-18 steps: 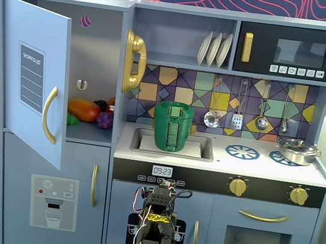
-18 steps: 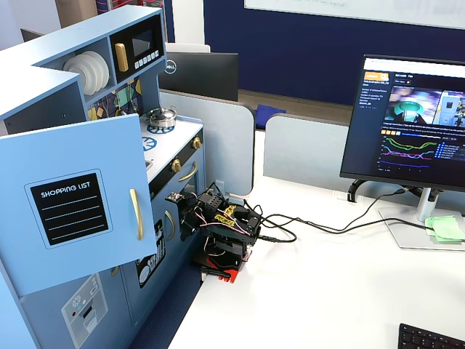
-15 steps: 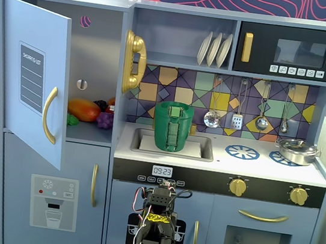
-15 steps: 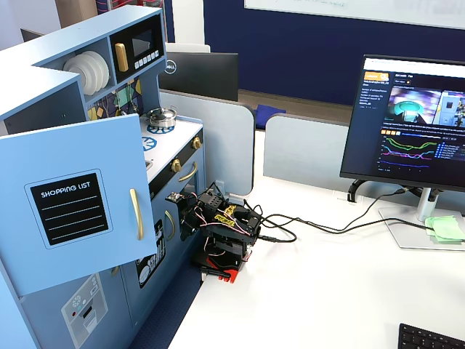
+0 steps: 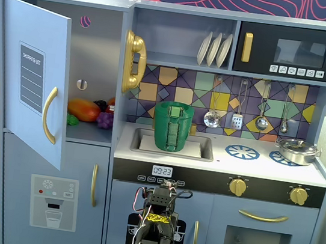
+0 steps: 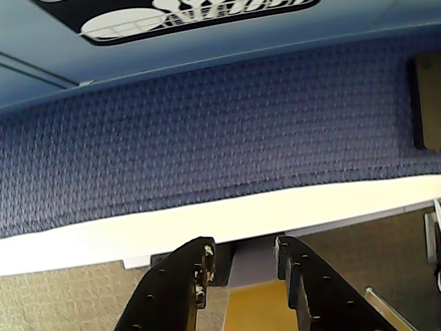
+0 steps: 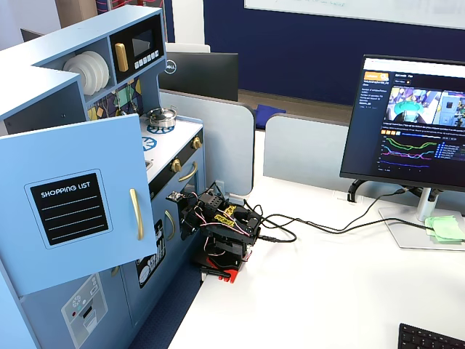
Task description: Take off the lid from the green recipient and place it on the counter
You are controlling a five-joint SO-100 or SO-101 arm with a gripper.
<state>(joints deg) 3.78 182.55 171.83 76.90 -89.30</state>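
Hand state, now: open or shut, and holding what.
Hand: open and empty in the wrist view, a clear gap between the two dark fingers, nothing between them.

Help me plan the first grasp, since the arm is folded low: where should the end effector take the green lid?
Grip the lid by its raised handle strip, coming from above: it lies flat on the tall green recipient standing in the sink, so only that strip offers purchase. The end effector is open, far below.
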